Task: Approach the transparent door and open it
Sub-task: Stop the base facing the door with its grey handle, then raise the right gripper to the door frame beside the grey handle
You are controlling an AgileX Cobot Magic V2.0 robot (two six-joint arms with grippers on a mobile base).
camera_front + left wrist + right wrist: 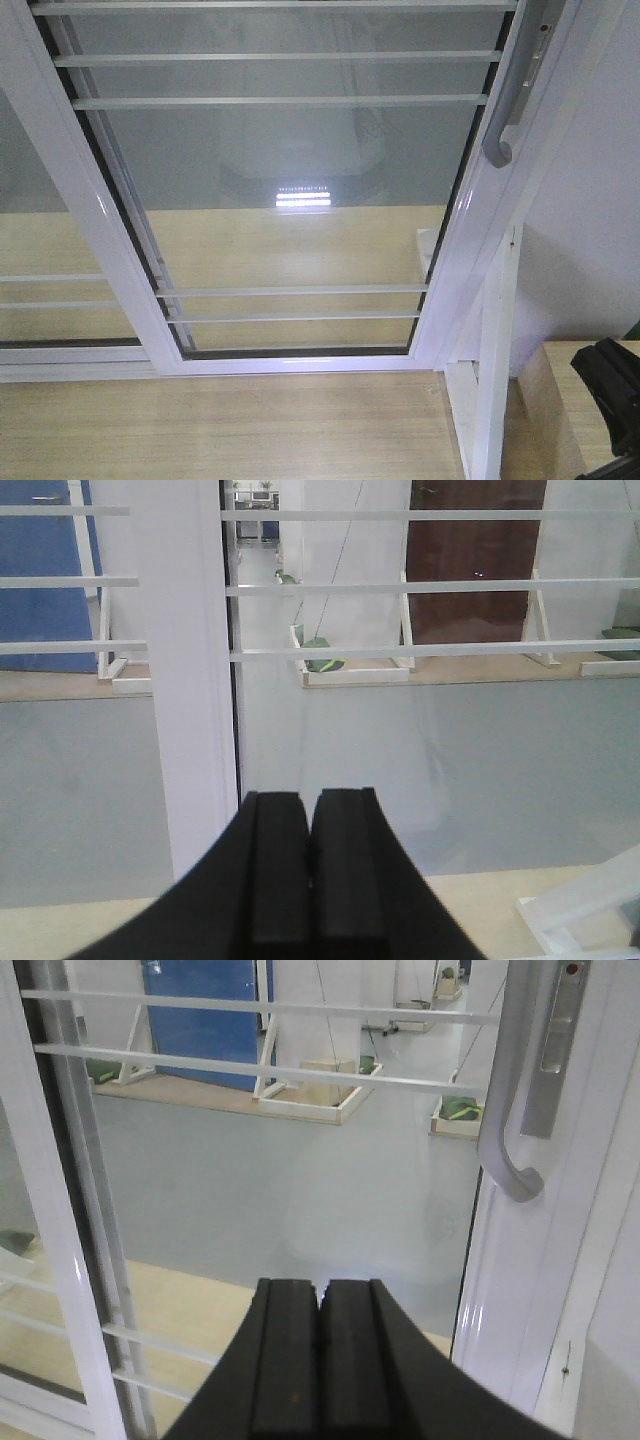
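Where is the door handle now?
The handle sits at the front view's upper right, on the right frame of the door; in the right wrist view it hangs beside the lock plate, up and right of the right gripper.

Left gripper (310,815): black, sitting at bottom centre, fingers pressing flat together.
White frame upright (190,700): standing just ahead of it.
Transparent door (470,770): glass stretching right of the upright, with three thin white bars (400,585) crossing it.
Grey floor (80,780), blue panel (45,610) and brown door (475,570): showing beyond the glass.
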